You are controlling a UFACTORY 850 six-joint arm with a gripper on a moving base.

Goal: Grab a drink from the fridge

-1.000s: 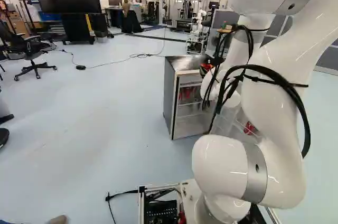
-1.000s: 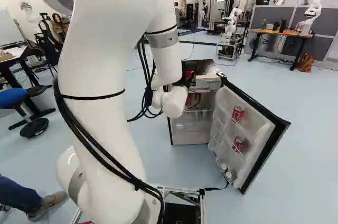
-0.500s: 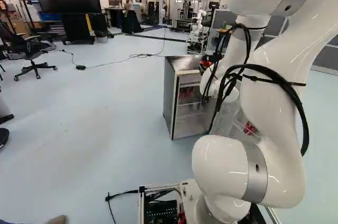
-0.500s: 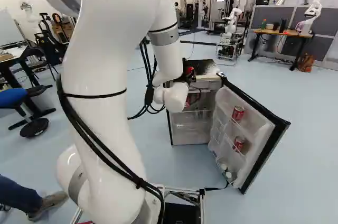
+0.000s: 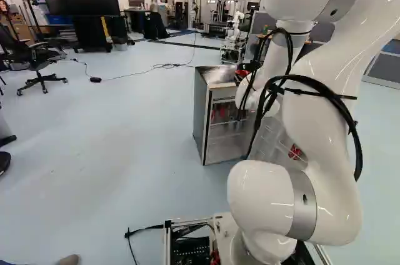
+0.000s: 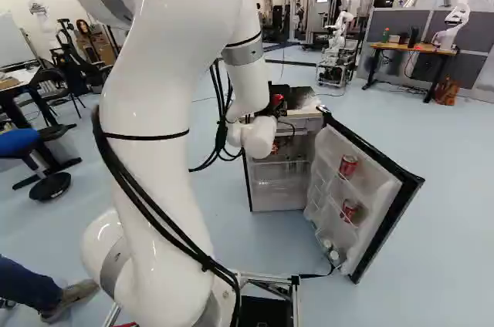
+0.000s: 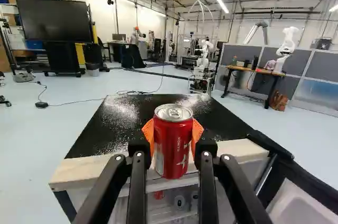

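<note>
One red can sits pinched in the claw. Ease back level, clear of the door right of centre in the right base view.

Base views, behind left and right, share the fridge ahead; wrist view, closer.

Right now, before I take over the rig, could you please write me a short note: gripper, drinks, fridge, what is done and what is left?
Gripper: shut on a red can, upright, held at the front edge of the fridge top.
Fridge: its door stands open; two other red cans, upper and lower, sit in it.
Done: one drink gripped, out of the fridge.
Left: probably just carrying it clear; no drop-off place is named.
</note>
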